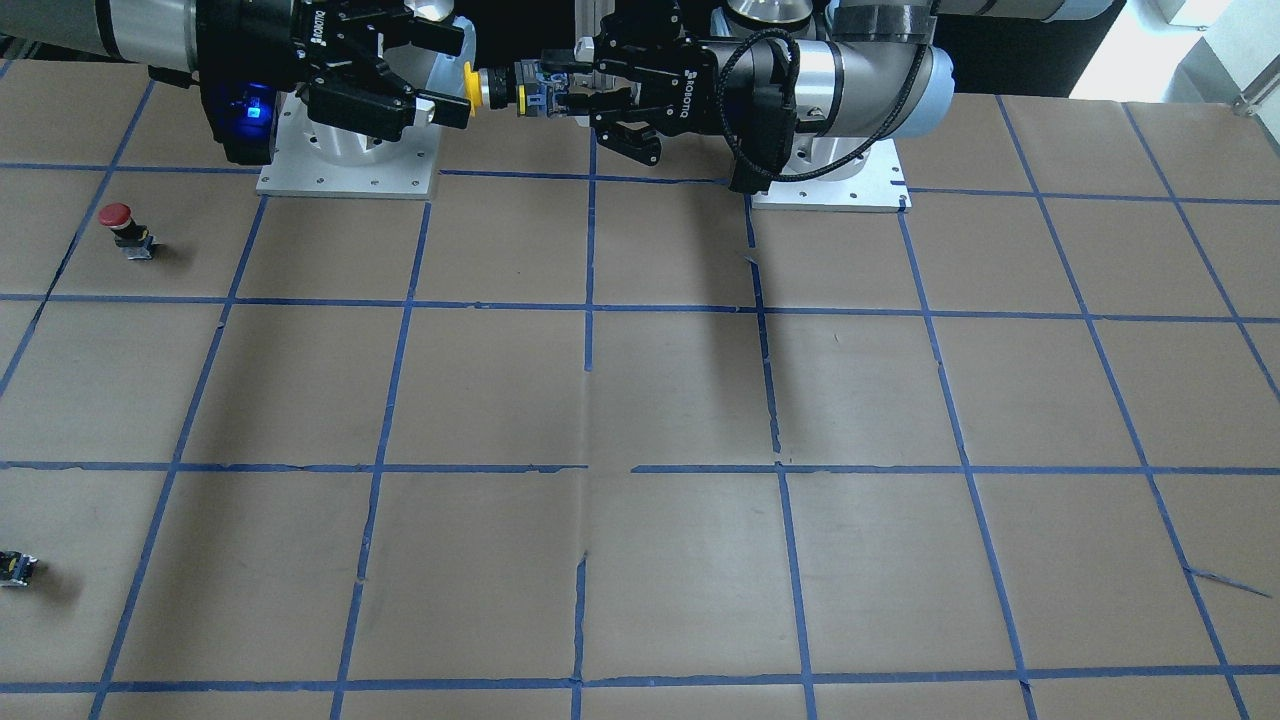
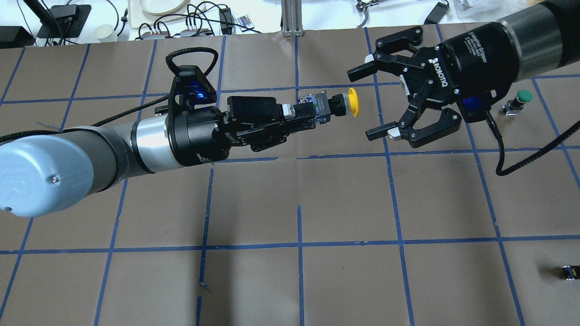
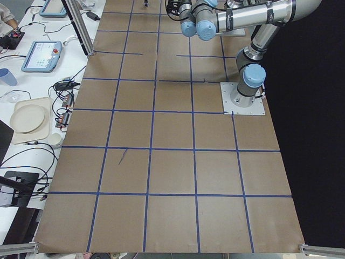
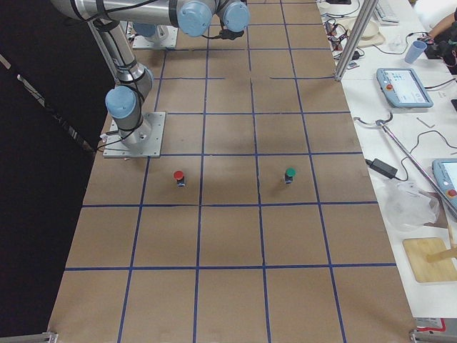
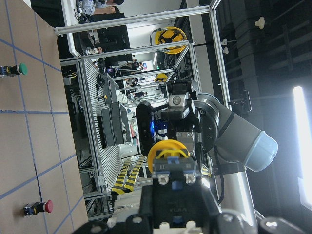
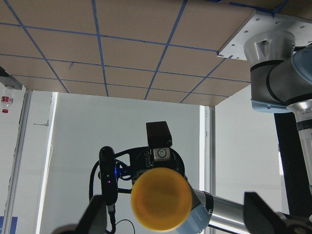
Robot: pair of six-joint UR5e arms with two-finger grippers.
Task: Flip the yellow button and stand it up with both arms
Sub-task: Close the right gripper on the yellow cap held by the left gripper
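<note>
The yellow button (image 2: 352,102) is held level in the air above the table, its cap pointing at my right gripper. My left gripper (image 2: 306,113) is shut on its black and grey body (image 1: 535,95). My right gripper (image 2: 365,103) is open, its fingertips level with the yellow cap (image 1: 470,88) and apart from it, one on each side. In the right wrist view the cap (image 6: 161,199) fills the centre between the two open fingers. In the left wrist view the button (image 5: 168,155) sits just ahead of my left gripper's fingers.
A red-capped button (image 1: 120,226) and a green-capped button (image 2: 521,98) stand on the brown gridded table on my right side. The arm base plates (image 1: 345,172) are at the robot's edge.
</note>
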